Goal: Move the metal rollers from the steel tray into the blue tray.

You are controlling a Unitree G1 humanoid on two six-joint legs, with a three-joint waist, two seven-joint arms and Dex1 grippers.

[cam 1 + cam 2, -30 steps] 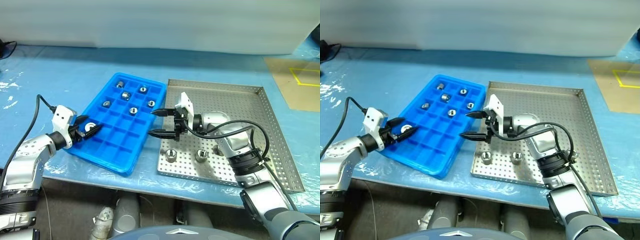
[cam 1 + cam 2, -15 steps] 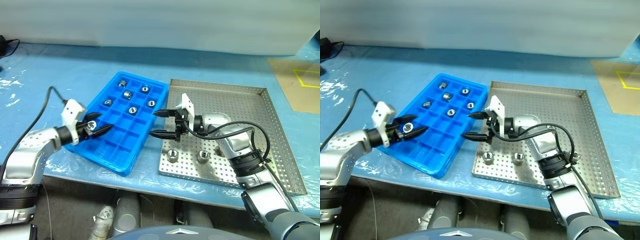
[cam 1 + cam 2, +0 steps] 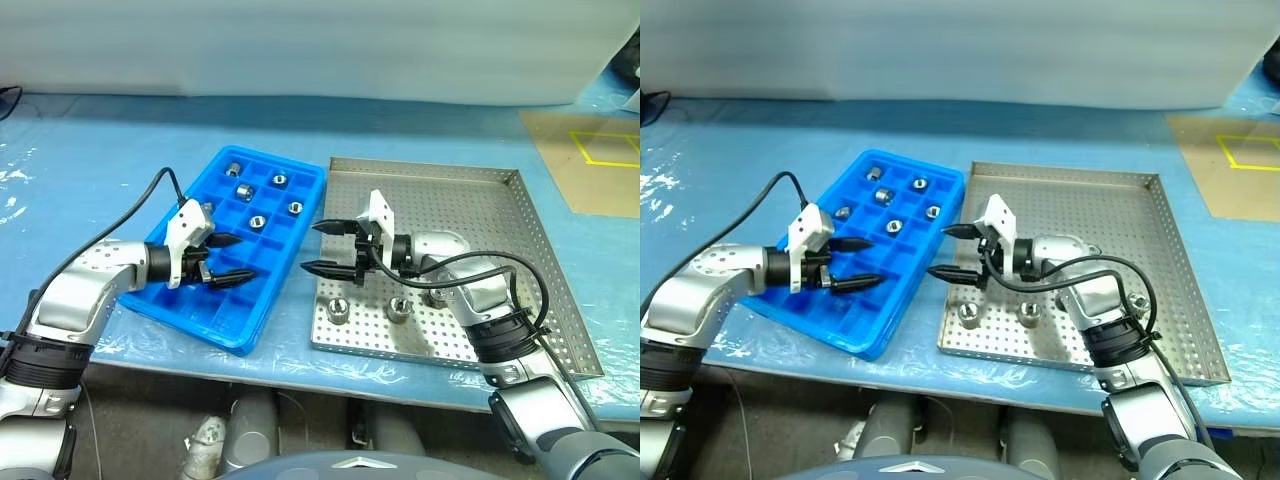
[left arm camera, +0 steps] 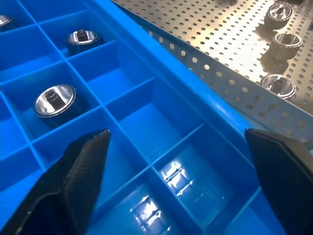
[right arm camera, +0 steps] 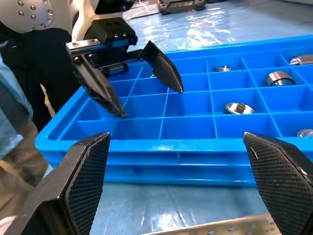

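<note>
The blue tray [image 3: 262,292] lies left of the steel tray [image 3: 470,215]. Several metal rollers [image 3: 256,219] sit in the blue tray's far compartments. Three more rollers [image 3: 337,309] stand near the steel tray's front left, one partly hidden by my right arm. My left gripper [image 3: 243,258] hovers open and empty over the blue tray's near compartments [image 4: 161,132]. My right gripper [image 3: 310,248] is open and empty at the steel tray's left rim, pointing at the blue tray and facing the left gripper [image 5: 146,73].
Both trays rest on a blue-covered table whose front edge runs just below them. A brown cardboard sheet with yellow tape [image 3: 590,160] lies at the far right. A black cable [image 3: 150,195] loops off my left wrist.
My left gripper swung right, over the blue tray's compartments, and opened wider; the roller that sat between its fingers is no longer there. My right gripper stayed put. The camera shifted slightly.
</note>
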